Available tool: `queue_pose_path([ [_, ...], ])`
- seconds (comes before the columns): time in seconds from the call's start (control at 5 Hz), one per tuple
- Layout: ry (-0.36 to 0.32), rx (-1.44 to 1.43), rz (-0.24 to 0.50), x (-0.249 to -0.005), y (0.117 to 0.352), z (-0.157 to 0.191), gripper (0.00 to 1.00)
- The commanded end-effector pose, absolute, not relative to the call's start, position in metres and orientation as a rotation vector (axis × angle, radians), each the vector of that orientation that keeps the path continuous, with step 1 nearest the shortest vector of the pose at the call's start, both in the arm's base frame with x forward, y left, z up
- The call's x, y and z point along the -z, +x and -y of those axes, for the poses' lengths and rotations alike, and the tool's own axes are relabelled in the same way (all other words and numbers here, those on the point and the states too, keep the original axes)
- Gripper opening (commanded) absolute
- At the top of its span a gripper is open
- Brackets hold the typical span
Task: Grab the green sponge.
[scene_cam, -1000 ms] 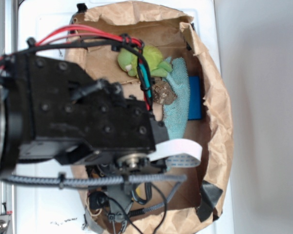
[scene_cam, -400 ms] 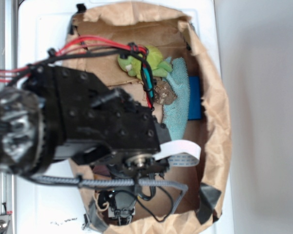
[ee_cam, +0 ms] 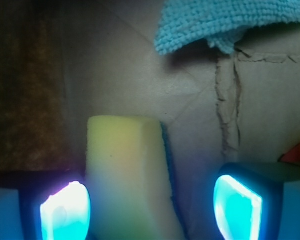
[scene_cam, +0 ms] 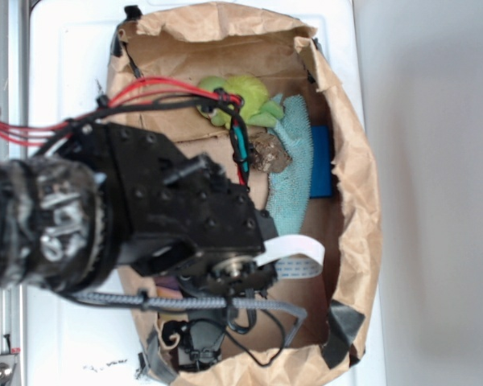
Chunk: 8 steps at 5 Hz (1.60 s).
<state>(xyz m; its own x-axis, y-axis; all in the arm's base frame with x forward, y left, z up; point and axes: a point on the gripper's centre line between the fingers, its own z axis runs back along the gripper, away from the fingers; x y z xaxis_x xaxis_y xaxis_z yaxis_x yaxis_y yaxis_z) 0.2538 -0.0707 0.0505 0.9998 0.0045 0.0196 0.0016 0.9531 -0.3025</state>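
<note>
1. Exterior view shows the black robot arm [scene_cam: 145,217] as the biggest thing in frame, reaching in from the left edge over the lower left half of the brown paper-lined box [scene_cam: 356,201]. Its thick wrist section points down and to the right, and red and black cables [scene_cam: 157,90] loop over its top.
2. Compared with a second ago, the arm has swung further into the frame: the round grey joint at the left now shows more fully, the body sits lower, and the cables arch lower over the box.
3. The box fills the middle of the exterior view, its crumpled paper walls standing up around a cardboard floor.
4. A teal cloth [scene_cam: 294,173] lies near the right wall, with a blue block [scene_cam: 321,161] just beside it.
5. A green plush toy [scene_cam: 245,98] rests near the top of the box, and a brown lump [scene_cam: 267,153] lies touching the cloth's left edge.
6. In the wrist view the green sponge [ee_cam: 130,175] lies on the cardboard floor, its yellow-green face up and a dark edge along its right side.
7. The gripper [ee_cam: 151,207] hangs with its fingers spread wide; the sponge sits between them, nearer the left finger, and whether either pad touches it cannot be told.
</note>
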Motion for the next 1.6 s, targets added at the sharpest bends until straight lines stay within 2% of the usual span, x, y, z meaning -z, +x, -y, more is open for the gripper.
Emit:
queue_pose_path([
  [0.0, -0.322, 0.048, -0.03, -0.049, 0.243, 0.088, 1.0],
  [0.2, -0.344, 0.032, -0.065, -0.051, 0.243, 0.093, 1.0],
  [0.6, -0.326, 0.055, -0.077, -0.045, 0.241, 0.098, 1.0],
  [1.4, -0.322, 0.068, -0.069, -0.043, 0.242, 0.098, 1.0],
])
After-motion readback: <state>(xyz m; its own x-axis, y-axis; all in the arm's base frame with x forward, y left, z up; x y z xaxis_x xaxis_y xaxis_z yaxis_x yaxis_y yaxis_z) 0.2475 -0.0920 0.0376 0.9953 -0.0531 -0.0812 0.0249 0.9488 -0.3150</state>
